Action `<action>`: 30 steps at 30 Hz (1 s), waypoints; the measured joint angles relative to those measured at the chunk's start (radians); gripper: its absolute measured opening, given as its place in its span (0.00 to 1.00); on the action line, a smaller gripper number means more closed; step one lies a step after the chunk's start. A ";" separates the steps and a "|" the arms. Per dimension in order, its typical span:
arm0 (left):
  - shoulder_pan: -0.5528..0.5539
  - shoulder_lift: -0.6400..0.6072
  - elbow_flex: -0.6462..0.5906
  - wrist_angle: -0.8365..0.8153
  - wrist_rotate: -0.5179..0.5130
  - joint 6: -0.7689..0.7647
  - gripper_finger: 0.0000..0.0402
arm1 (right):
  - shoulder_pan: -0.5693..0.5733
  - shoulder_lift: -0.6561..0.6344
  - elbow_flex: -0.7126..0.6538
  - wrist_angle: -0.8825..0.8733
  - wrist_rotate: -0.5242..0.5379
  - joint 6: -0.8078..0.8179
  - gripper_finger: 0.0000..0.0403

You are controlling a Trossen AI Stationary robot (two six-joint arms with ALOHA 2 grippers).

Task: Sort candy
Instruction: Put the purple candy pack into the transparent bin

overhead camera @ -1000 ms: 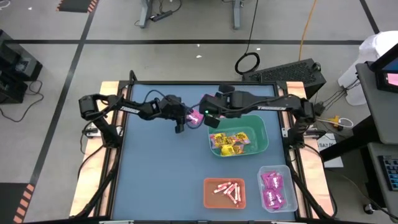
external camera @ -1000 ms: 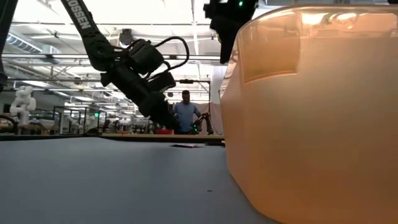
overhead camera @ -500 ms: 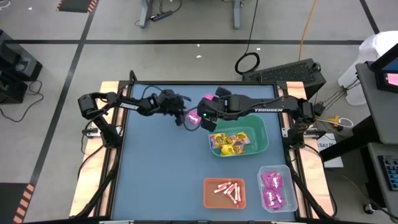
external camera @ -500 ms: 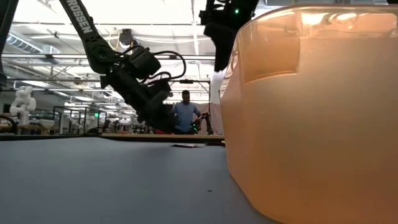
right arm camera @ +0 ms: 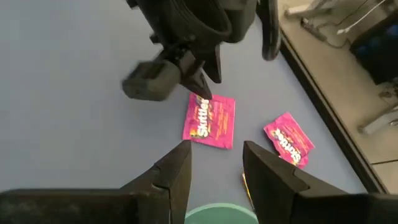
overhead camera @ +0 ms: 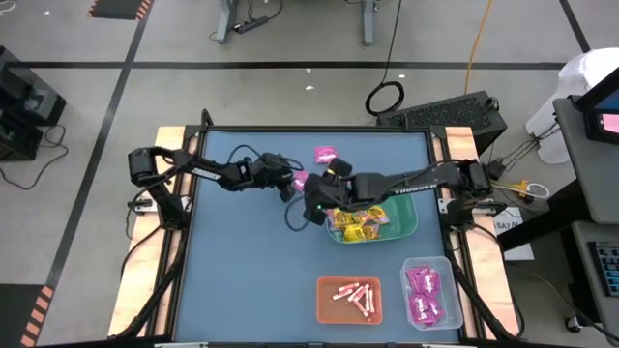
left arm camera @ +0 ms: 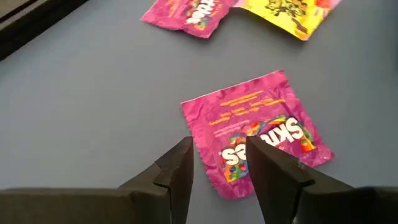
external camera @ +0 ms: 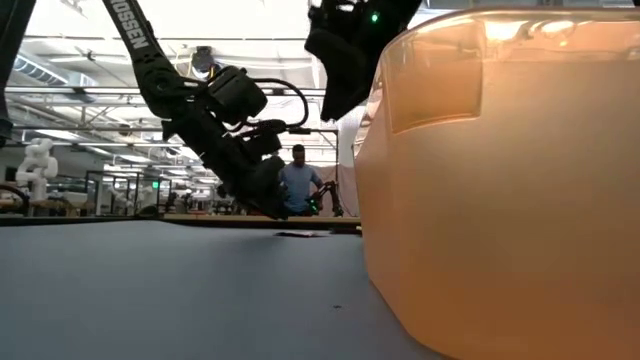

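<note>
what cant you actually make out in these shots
- Low view: the orange bin fills the right side, hiding the table behind it.
- Left wrist view: the yellow packet is cut off by the top edge.
- High view: printing on the sticks in the orange bin is too small to read.

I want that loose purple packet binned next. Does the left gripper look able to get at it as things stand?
Probably yes. The left gripper hangs open right over the purple packet, which lies flat on bare table with nothing on it. The right gripper hovers near but looks clear of it.
</note>
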 joint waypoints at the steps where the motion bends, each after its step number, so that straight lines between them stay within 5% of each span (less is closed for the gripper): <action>1: -0.001 0.000 0.000 -0.003 -0.006 -0.022 0.37 | 0.012 0.000 0.000 0.002 0.014 0.009 0.33; 16: -0.005 0.099 0.000 0.049 0.028 -0.103 0.36 | 0.088 0.000 0.000 0.000 0.149 0.022 0.33; 24: -0.010 0.125 0.000 0.126 0.022 -0.026 0.05 | 0.100 0.000 0.000 0.000 0.154 0.029 0.33; 30: -0.008 0.115 0.000 0.116 0.029 0.011 0.01 | 0.103 0.000 0.000 -0.002 0.155 0.051 0.33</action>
